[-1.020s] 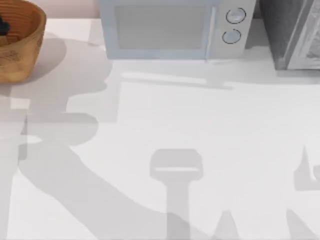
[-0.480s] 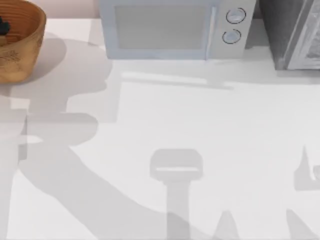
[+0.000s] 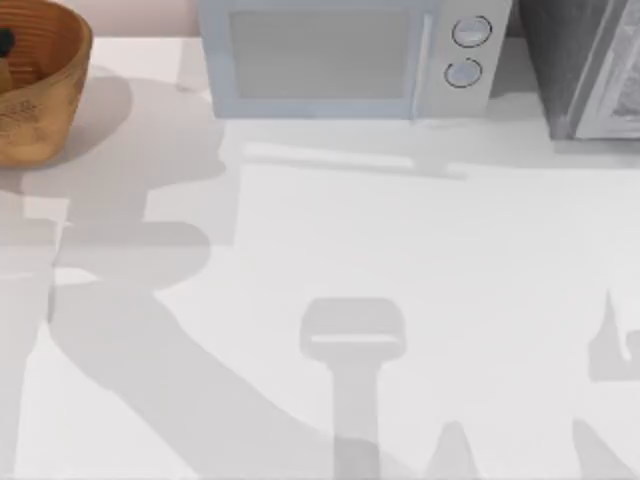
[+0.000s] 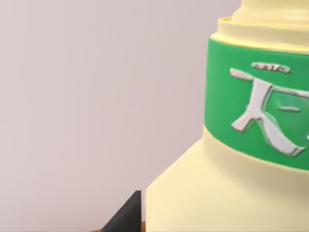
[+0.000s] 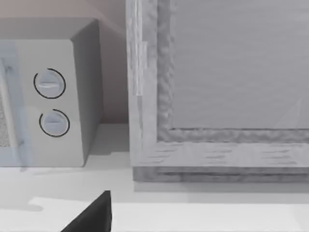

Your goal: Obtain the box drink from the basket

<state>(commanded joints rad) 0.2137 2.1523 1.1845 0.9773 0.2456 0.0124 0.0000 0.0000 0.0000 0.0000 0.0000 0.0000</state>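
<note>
The box drink point(image 4: 251, 121) looms very close in the left wrist view: pale yellow, with a green band bearing white characters. It sits tilted, with a plain pale wall behind it. My left gripper point(image 4: 203, 217) is shut on it, and one dark fingertip point(image 4: 126, 216) lies against its side. In the top view the orange-brown basket point(image 3: 40, 110) stands at the table's far left corner, cut by the picture's edge. A small dark shape point(image 3: 4, 42) shows inside it at that edge. A dark part of my right gripper point(image 5: 91, 215) shows in the right wrist view, facing the back right of the table.
A pale grey microwave point(image 3: 340, 60) with two round knobs stands at the back middle. A grey cabinet point(image 3: 585, 65) stands at the back right. Broad arm shadows point(image 3: 180, 370) lie across the white table point(image 3: 420, 240).
The dark shape in the basket has shrunk toward the left edge of the top view. The large arm shadow on the table has shifted slightly right.
</note>
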